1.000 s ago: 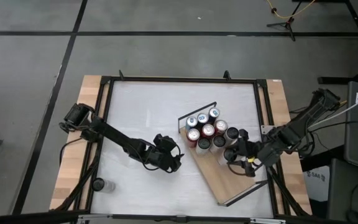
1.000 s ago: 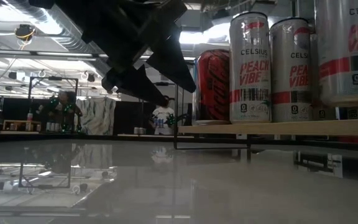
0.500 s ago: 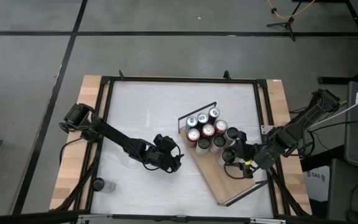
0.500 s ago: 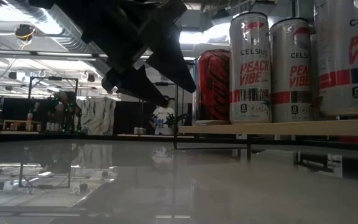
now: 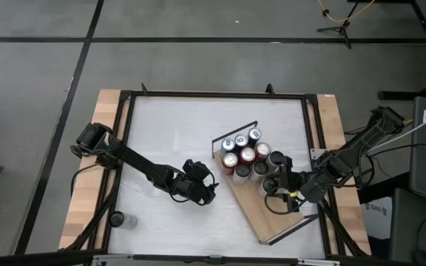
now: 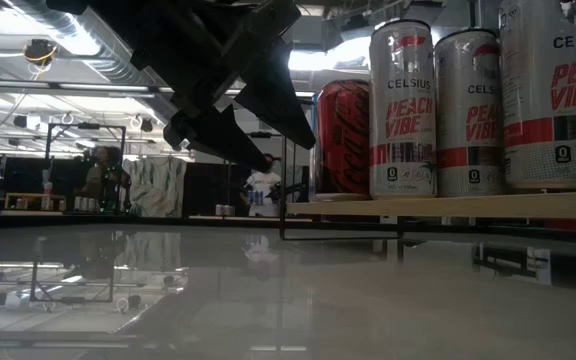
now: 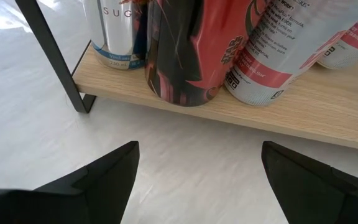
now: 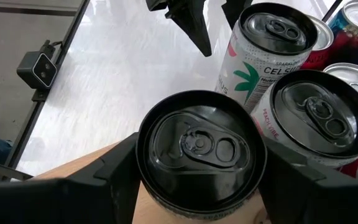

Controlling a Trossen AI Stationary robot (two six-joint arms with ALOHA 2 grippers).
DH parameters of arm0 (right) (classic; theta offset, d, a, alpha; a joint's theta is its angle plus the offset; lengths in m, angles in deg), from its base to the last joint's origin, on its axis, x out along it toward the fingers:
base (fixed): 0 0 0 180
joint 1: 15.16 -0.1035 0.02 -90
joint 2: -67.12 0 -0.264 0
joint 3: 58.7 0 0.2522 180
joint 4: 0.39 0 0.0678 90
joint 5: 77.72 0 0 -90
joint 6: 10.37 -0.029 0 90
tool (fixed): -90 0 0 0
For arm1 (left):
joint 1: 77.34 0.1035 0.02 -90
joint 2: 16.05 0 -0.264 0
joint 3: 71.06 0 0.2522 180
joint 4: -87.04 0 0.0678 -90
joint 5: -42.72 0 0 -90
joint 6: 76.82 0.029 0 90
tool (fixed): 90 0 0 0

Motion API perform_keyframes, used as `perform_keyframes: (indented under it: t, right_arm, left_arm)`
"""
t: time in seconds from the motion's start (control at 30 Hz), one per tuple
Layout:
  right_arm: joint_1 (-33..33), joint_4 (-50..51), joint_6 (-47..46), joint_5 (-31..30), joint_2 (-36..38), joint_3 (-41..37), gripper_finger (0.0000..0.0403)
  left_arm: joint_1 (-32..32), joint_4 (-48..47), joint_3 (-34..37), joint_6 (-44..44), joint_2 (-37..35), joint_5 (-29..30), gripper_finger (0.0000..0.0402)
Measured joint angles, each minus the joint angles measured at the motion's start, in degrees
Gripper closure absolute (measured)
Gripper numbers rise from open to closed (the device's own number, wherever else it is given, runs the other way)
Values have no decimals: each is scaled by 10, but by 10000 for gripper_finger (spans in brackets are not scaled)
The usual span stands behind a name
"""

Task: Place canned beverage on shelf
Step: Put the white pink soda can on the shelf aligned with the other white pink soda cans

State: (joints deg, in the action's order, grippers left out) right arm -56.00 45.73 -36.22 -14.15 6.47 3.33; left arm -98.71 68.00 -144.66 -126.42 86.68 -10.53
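- Where the right gripper (image 5: 276, 193) reaches over the board, it holds one black-topped can (image 8: 201, 144), a dark finger pressed against each side of it; the can stands upright on the shelf (image 5: 268, 216), at the near edge of the cluster of cans.
- Shelf: long light-wood board with black wire rails at its short ends, lying at a slant on the right half of the white tabletop (image 5: 176, 140). The end toward the table's middle is full of cans; the other end is bare wood.
- Cluster of cans (image 5: 247, 155): upright, packed close together, about nine besides the held one. Blue-topped cans stand nearest the rail, red-topped ones behind them, then silver and dark tops.
- Neighbours of the held can, right wrist view: a white can marked Celsius (image 8: 272, 43) with a green palm print, and another black-topped can (image 8: 319, 115) just beside it, both very close to the held can.
- Low view: a red cola can (image 6: 341, 137) and white-and-red cans marked Peach Vibe (image 6: 402, 110) stand in a row on the board's edge.
- Left gripper (image 5: 204, 193): fingers spread wide apart, holding nothing, hovering above the tabletop just off the shelf's full end, facing the cans.
- Small dark-capped item (image 5: 121, 219): alone at the table's near left corner, well apart from the shelf.
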Motion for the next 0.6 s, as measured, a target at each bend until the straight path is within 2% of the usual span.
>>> perform_keyframes:
  t: [0.43,0.6]
  right_arm:
    - [0,2,-3,4,0,-1,104]
    - [0,2,-3,4,-1,-1,99]
  left_arm:
    - [0,0,0,0,0,0,69]
    - [0,0,0,0,0,-1,69]
